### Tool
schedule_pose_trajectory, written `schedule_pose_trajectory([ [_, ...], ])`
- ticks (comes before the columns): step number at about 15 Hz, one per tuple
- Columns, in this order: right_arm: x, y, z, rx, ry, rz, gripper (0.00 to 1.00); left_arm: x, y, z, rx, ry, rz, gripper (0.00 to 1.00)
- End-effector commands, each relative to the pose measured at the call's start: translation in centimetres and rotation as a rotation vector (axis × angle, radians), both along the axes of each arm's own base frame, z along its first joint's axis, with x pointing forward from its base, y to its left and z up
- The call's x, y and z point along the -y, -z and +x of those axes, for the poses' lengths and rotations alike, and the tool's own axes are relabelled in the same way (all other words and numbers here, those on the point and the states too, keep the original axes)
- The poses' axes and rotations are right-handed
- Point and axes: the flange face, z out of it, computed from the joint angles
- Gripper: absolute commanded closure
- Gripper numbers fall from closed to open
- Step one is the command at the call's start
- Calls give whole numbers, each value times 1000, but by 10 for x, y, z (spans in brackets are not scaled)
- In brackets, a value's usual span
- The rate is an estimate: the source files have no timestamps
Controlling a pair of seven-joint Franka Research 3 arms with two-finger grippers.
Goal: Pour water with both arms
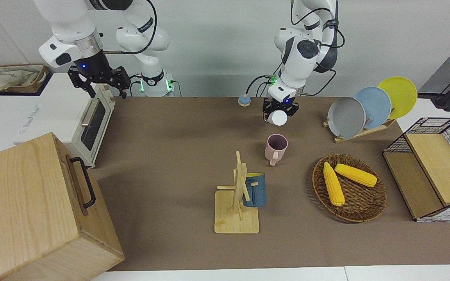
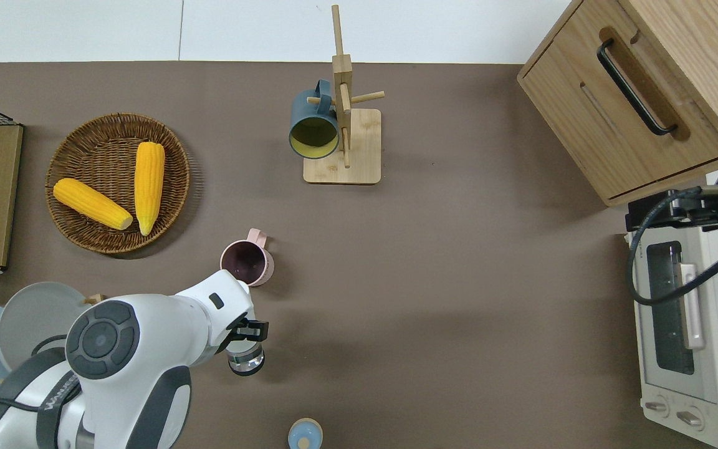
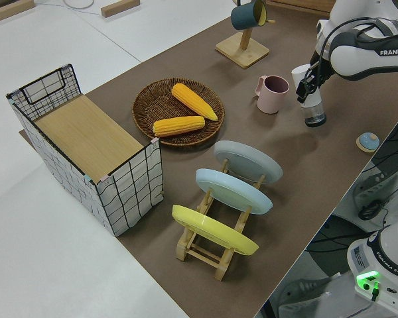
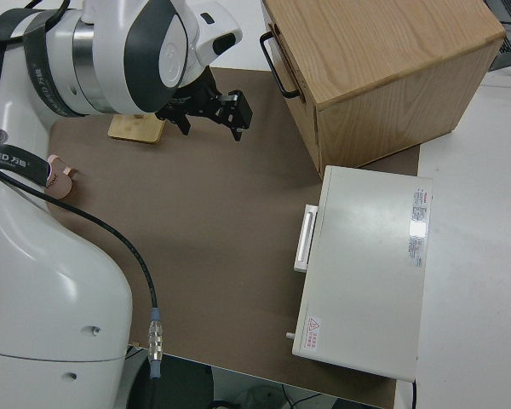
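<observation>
My left gripper is shut on a clear bottle and holds it tilted over the brown mat. The bottle's white end points toward the pink mug. The mug stands upright and open-topped, a short way from the bottle, handle away from the robots. A small blue cap lies on the mat close to the robots. I cannot make out water in the bottle or the mug. The right arm is parked with its gripper open.
A wooden mug tree carries a dark blue mug. A wicker basket holds two corn cobs. Toward the left arm's end stand a plate rack and a wire crate; toward the right arm's end, a toaster oven and a wooden box.
</observation>
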Motion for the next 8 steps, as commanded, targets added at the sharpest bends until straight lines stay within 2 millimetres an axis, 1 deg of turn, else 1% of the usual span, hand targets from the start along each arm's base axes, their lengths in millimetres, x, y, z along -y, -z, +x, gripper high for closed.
schedule_pose_trajectory([
  [1,7,0,-6,-6,-2,30,11,7,-15,27,-83,-3,10,1000],
  [2,5,0,-6,-6,-5,28,11,8,-15,32,-102,3,20,1000],
  [5,-10,0,-6,-6,-32,37,11,-3,-17,47,-157,-8,29,1000],
  [7,-20,0,-7,-5,-52,39,11,-2,-14,52,-196,-8,34,1000],
  [8,-22,0,-7,-7,-55,39,11,-1,-15,54,-196,-9,35,1000],
])
